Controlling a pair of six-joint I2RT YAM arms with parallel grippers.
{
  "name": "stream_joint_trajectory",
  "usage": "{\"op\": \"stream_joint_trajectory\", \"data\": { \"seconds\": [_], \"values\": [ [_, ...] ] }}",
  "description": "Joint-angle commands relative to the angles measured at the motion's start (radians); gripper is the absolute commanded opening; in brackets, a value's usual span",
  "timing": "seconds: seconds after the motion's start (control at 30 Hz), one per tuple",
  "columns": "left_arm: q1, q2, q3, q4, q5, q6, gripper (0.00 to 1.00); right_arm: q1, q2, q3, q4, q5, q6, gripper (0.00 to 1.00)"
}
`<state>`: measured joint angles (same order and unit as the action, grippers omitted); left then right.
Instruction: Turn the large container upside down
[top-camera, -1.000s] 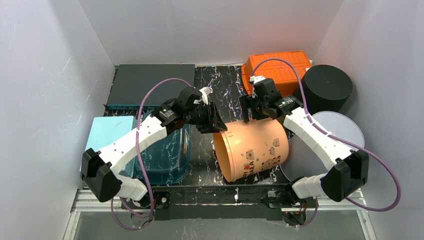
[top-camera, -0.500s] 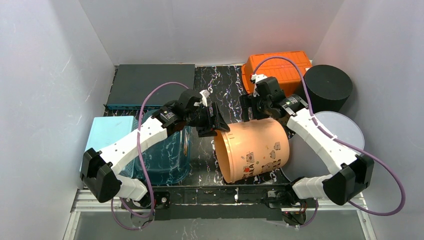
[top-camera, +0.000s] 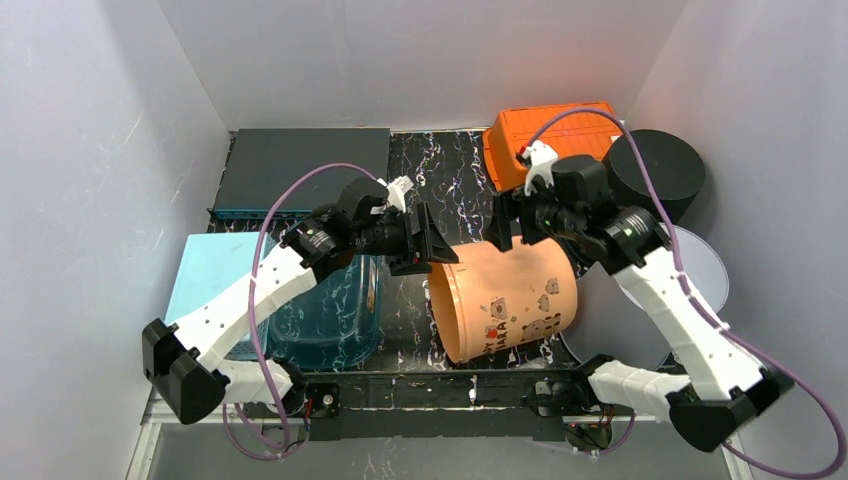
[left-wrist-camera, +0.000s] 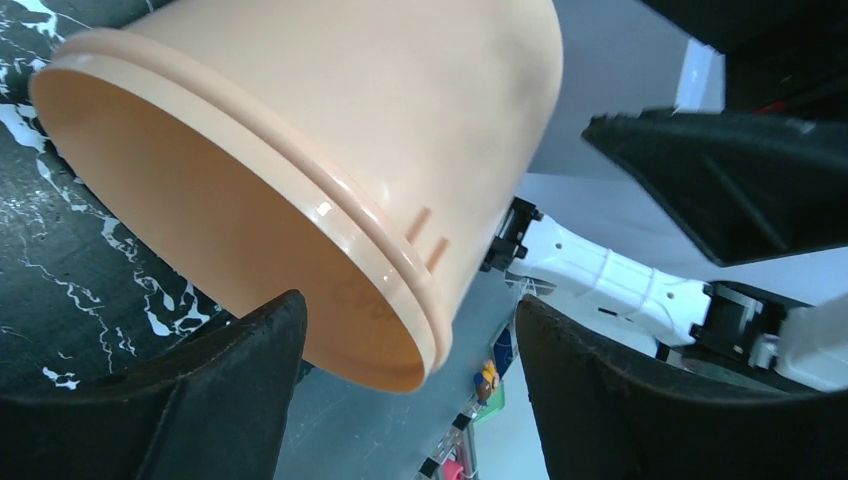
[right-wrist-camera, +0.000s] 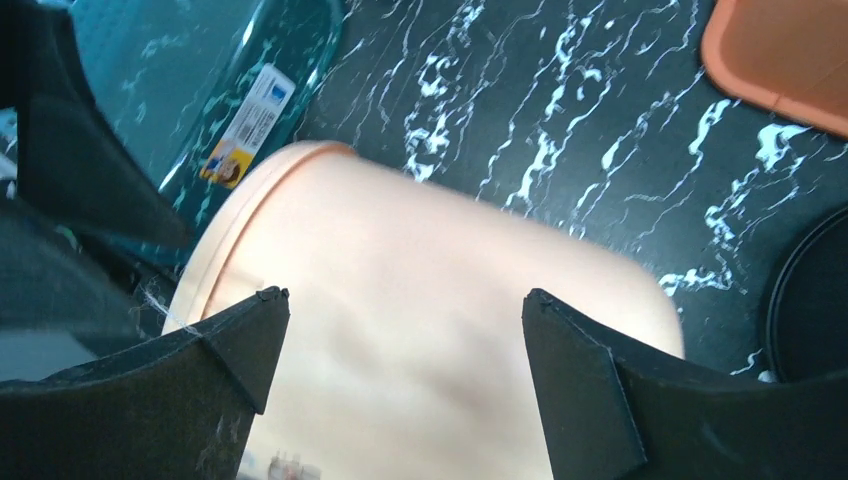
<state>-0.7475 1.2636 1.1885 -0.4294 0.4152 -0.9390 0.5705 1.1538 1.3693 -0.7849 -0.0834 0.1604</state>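
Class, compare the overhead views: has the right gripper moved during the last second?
Yes. The right gripper has shifted rightward, further across the orange crate toward the black cylinder.

Lab test cell: white walls (top-camera: 420, 60) box in a marbled table (top-camera: 450, 160).

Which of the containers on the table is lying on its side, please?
The peach bucket with cartoon stickers, its open mouth facing sideways; the teal tub, orange crate and black cylinder all sit flat.
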Motion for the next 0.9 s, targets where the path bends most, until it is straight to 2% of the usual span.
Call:
{"op": "stream_joint_trajectory", "data": {
  "seconds": [0.0,0.17,0.37,0.63,0.77,0.87],
  "values": [
    [-0.011,-0.073,-0.034,-0.027,0.059,0.023,0.74,0.003,-0.132,-0.092,-0.003,-0.088,-0.014,0.95],
    [-0.057,-0.049,-0.037,-0.027,0.009,0.011,0.72,0.004,-0.138,-0.14,-0.026,-0.023,-0.002,0.95],
    [-0.082,-0.019,-0.028,0.002,-0.077,-0.014,0.64,0.005,-0.102,-0.141,-0.032,0.043,0.009,0.95],
    [-0.083,0.034,-0.015,0.001,-0.11,0.011,0.49,0.004,-0.093,-0.156,-0.009,0.038,0.019,0.96],
    [-0.082,0.06,-0.009,0.015,-0.133,0.018,0.38,0.003,-0.091,-0.157,0.0,0.038,0.021,0.96],
    [-0.081,0.072,-0.006,0.023,-0.137,0.021,0.3,0.004,-0.083,-0.142,-0.006,0.092,0.036,0.96]
  ]
}}
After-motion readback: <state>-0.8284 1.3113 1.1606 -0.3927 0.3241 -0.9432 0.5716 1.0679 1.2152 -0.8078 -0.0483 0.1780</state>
